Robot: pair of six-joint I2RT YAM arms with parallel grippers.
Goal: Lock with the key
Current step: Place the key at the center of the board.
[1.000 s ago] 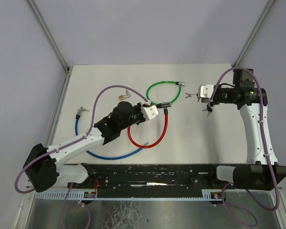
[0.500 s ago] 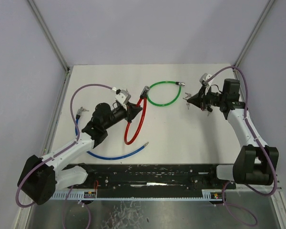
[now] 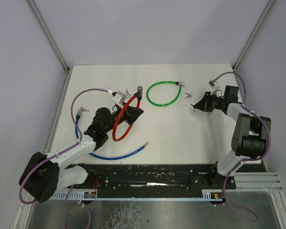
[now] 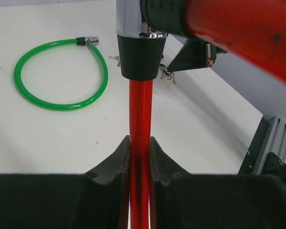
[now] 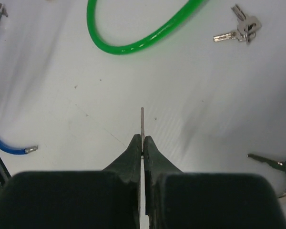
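the red lock (image 4: 140,107) is pinched and kept off the surface by the left claw (image 4: 139,145), probably to be met by the key (image 5: 142,119) pinched in the right claw (image 5: 142,142).

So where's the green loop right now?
In the top view the green cable lock lies flat at the far middle of the table, between the red cable lock on its left and some keys on its right.
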